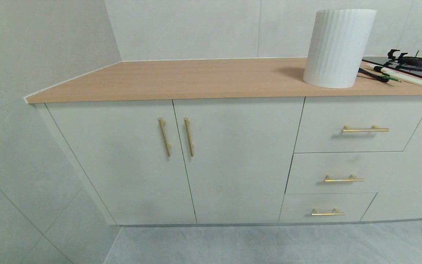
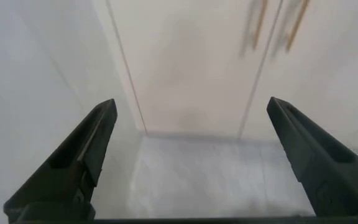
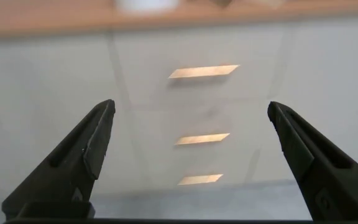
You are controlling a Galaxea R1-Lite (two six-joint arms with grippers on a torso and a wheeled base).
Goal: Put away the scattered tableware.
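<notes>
Your left jaws stand wide apart with nothing between them, low in front of the cupboard doors [image 2: 191, 68], facing the two upright brass handles [image 2: 278, 25] and the grey floor [image 2: 216, 174] at the cabinet's foot. Your right jaws are just as wide and hold nothing. They face the stack of three drawers [image 3: 204, 106], whose brass pulls sit one above the other.

Above the cabinet runs the wooden surface [image 1: 196, 79], which meets the tiled wall [image 1: 181, 25] at the back and is cut at an angle at its left end. Towards its right end stands a tall white ribbed container [image 1: 337, 47], upright. Its base also shows at the surface's edge in the right wrist view.

The tableware lies just right of that container. A long pale utensil [image 1: 405, 77] and a dark-handled one [image 1: 374, 75] rest flat and side by side at the near edge of the black hob [image 1: 416, 62]. Whether they touch each other is hard to tell. Both are well apart from either pair of jaws. Pale grey tiles cover the left wall [image 1: 20, 110].
</notes>
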